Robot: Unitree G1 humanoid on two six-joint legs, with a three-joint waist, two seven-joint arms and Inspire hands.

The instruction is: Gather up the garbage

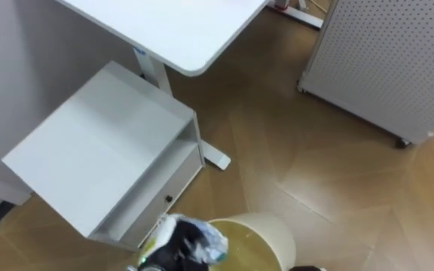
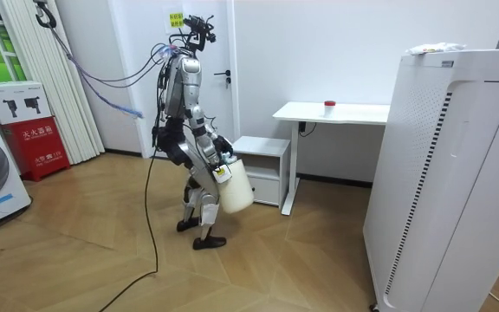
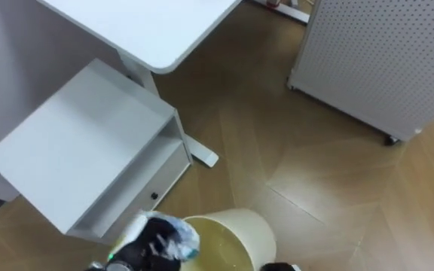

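Beside the white side cabinet (image 1: 104, 162) and the white desk (image 1: 179, 30), the robot stands with knees bent on the wooden floor (image 1: 315, 165), carrying a cream waste bin (image 1: 266, 233) before its body. Its left hand (image 1: 164, 254) is curled round a crumpled white wrapper (image 1: 196, 235), held just over the bin's rim. Its right hand (image 2: 223, 172) holds the bin by its rim. A perforated white panel (image 1: 383, 60) stands nearby.

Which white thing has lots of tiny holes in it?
The tall panel on wheels, at the right. Its face is dotted with holes all over, while the desk and the low cabinet under its edge are smooth.
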